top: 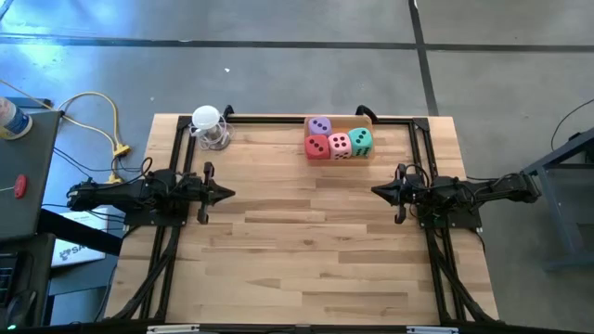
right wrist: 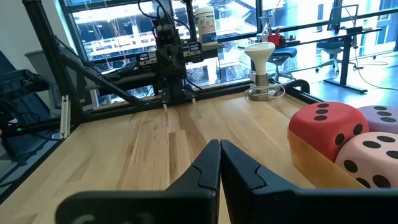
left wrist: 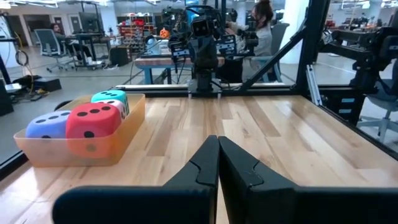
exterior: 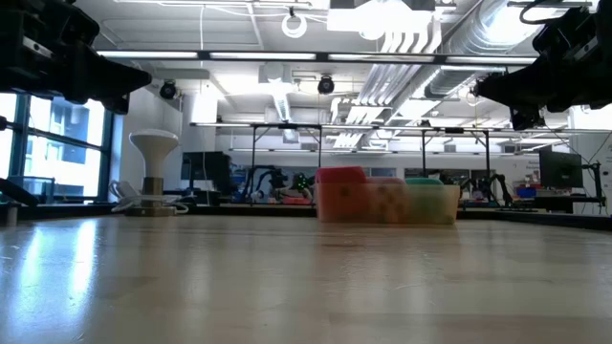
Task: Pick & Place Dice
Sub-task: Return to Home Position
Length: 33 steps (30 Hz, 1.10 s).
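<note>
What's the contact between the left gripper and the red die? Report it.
Apart. The high view shows a wide stretch of bare tabletop between the left gripper, at the left side, and the red die.

One red die (top: 317, 147), one purple die (top: 319, 124), one pink die (top: 340, 145) and one teal die (top: 360, 140) are sitting together, making four dice in all. One translucent orange bin (left wrist: 37, 152) is holding all four. One white mushroom-shaped stand (top: 208, 125) is standing on the single wooden counter (top: 306, 250). Two grippers are hovering over it, the left gripper (top: 227, 194) and the right gripper (top: 376, 191), each showing two dark fingers (left wrist: 199, 168), four altogether. At least two people are showing in the room beyond.
</note>
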Each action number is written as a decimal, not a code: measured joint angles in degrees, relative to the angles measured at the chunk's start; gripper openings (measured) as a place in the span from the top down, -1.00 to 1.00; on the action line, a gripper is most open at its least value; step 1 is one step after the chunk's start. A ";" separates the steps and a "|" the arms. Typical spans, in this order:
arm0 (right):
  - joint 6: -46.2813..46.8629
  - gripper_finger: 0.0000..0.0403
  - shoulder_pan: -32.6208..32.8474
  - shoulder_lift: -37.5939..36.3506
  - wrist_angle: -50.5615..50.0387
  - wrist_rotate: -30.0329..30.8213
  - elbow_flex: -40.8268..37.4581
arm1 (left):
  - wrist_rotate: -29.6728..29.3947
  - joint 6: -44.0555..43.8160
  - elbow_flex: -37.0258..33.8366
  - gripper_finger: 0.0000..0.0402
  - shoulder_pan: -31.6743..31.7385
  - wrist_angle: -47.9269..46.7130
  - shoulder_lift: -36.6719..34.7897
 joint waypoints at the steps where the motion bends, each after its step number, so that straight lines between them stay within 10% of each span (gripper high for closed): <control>1: 0.00 0.99 0.00 0.00 0.00 0.00 0.00 | -0.02 0.00 0.00 1.00 0.00 0.02 0.00; 33: 0.00 0.99 0.00 0.00 0.00 0.00 0.00 | -0.13 -1.64 -0.11 1.00 0.00 0.52 0.02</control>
